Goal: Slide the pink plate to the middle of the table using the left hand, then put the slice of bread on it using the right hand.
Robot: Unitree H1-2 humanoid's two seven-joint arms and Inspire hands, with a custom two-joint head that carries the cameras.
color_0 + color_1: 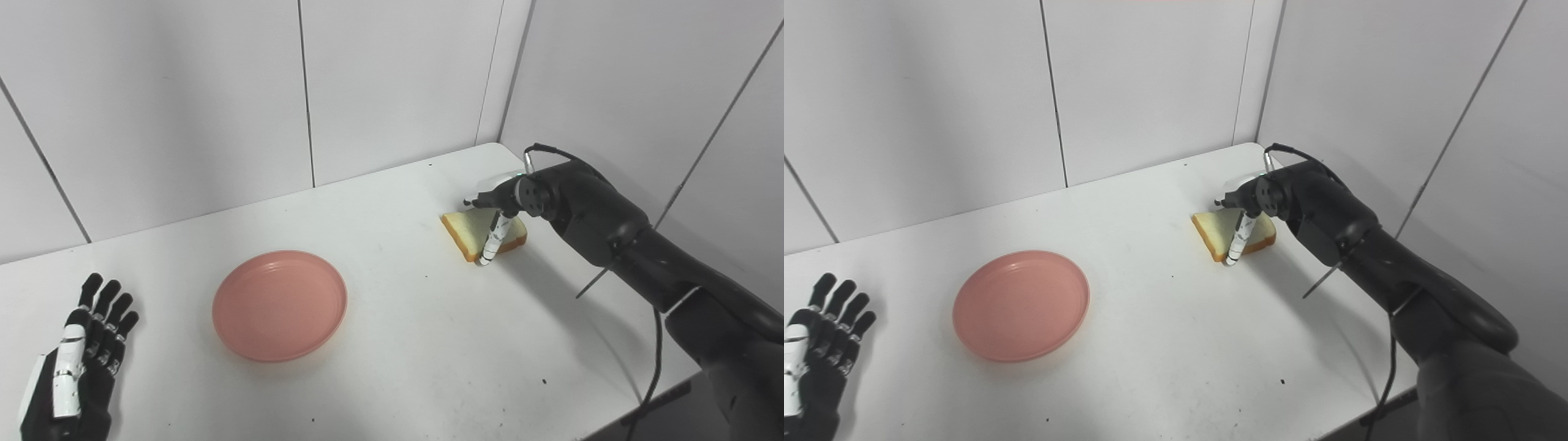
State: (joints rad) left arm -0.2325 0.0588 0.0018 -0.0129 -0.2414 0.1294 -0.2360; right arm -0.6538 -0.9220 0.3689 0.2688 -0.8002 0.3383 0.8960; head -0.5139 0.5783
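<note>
The pink plate (pixel 279 304) lies flat on the white table (pixel 398 343), left of the middle. My left hand (pixel 73 361) rests palm up at the near left corner, open, well apart from the plate. The slice of bread (pixel 474 231) lies flat at the far right of the table. Over it hangs my right hand (pixel 502 211). The thumb (pixel 493 242) points straight down against the bread's near crust, and the fingers reach past its far side, mostly hidden by the palm. The bread is not lifted.
White wall panels close the table at the back and on the right. The table's right edge runs just beyond the bread, and a black cable (pixel 654 367) hangs under my right forearm.
</note>
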